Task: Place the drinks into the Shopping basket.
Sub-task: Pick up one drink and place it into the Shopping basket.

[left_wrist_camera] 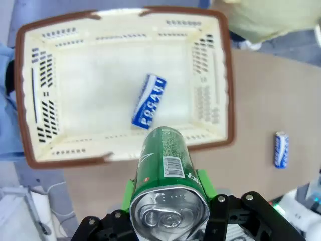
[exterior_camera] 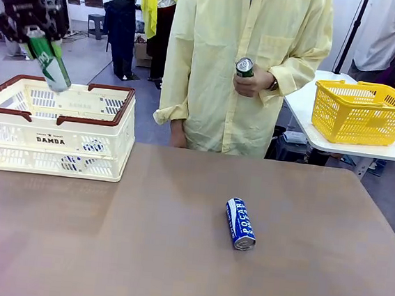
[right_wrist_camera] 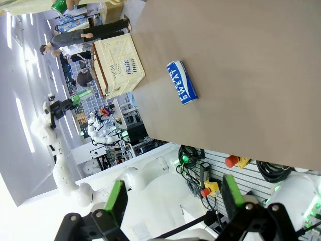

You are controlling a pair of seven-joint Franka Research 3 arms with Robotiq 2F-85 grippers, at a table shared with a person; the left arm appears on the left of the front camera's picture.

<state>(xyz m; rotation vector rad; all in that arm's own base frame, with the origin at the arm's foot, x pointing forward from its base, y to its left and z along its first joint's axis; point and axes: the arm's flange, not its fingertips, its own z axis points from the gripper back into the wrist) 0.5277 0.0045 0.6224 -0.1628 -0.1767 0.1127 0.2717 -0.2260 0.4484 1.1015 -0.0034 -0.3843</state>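
The task looks about a quarter done, going by the four cans in sight. One blue can (left_wrist_camera: 149, 100) already lies on its side on the floor of the basket (exterior_camera: 17, 134), roughly in the middle. A green can (exterior_camera: 49, 62) is next. The left gripper (exterior_camera: 35, 33) pinches it between its green pads near the silver top and holds it tilted, base downward, just above the basket's open top on the side away from the person. It has not been let go, so that can does not count yet. It probably needs only a short lowering or a release to land beside the blue one. A second blue can (exterior_camera: 240, 223) lies on its side on the table (exterior_camera: 138, 254), well apart from the basket towards the robot's right, with nothing touching it. Another green can (exterior_camera: 244, 67) stands upright in the person's hand (exterior_camera: 253, 83), beyond the table's far edge and well clear of the basket. The right gripper (right_wrist_camera: 174, 201) has its fingers spread wide with nothing between them, and it looks across at the blue can on the table, which seems the natural one for it to fetch.
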